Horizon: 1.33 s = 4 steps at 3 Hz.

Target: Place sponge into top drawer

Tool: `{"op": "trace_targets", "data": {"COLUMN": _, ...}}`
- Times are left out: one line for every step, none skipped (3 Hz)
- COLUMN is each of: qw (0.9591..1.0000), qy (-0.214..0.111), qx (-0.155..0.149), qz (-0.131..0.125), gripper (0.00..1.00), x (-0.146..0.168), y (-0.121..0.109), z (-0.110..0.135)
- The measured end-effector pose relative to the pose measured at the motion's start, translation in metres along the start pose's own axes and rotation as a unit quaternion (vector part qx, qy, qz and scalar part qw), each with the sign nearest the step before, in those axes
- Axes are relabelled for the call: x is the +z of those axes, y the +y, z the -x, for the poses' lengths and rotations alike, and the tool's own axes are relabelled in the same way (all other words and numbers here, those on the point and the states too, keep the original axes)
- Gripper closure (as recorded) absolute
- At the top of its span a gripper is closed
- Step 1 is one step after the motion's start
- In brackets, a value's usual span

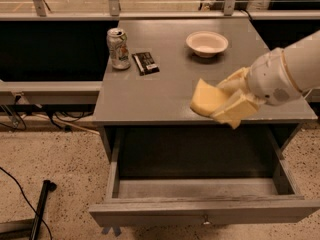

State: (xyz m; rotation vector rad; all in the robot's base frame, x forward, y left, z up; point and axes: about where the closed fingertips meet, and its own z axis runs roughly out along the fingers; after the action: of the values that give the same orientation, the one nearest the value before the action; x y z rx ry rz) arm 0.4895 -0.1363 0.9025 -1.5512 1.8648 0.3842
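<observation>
arm: enters from right, angled down-left; hand: mid-right, clamped on sponge

Part of sponge behind pincer over table front

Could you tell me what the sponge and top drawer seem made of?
The sponge, held by the gripper above the table's front edge, looks like soft, matte pale yellow foam. The top drawer seems matte grey-painted wood, built of flat boards.

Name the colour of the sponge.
Pale yellow sponge, camera view; the gripper holds it above the table front edge.
</observation>
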Motion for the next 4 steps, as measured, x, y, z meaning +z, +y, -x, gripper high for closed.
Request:
{"op": "trace_targets", "data": {"qw": 0.999, "qy": 0.033, "qx": -0.026, "qz": -0.014, "gripper": 1.0, "x": 0.008, "y": 0.049, "z": -0.015}}
{"op": "trace_targets", "data": {"qw": 0.9948, "qy": 0.101, "qx": -0.012, "qz": -0.004, "gripper": 1.0, "x": 0.044, "y": 0.088, "z": -0.073}}
{"op": "trace_targets", "data": {"qw": 0.9914, "qy": 0.128, "qx": 0.0, "qz": 0.03, "gripper": 1.0, "x": 0.064, "y": 0.121, "z": -0.105}}
{"op": "trace_targets", "data": {"qw": 0.9916, "qy": 0.126, "qx": 0.0, "qz": 0.031, "gripper": 1.0, "x": 0.064, "y": 0.121, "z": -0.104}}
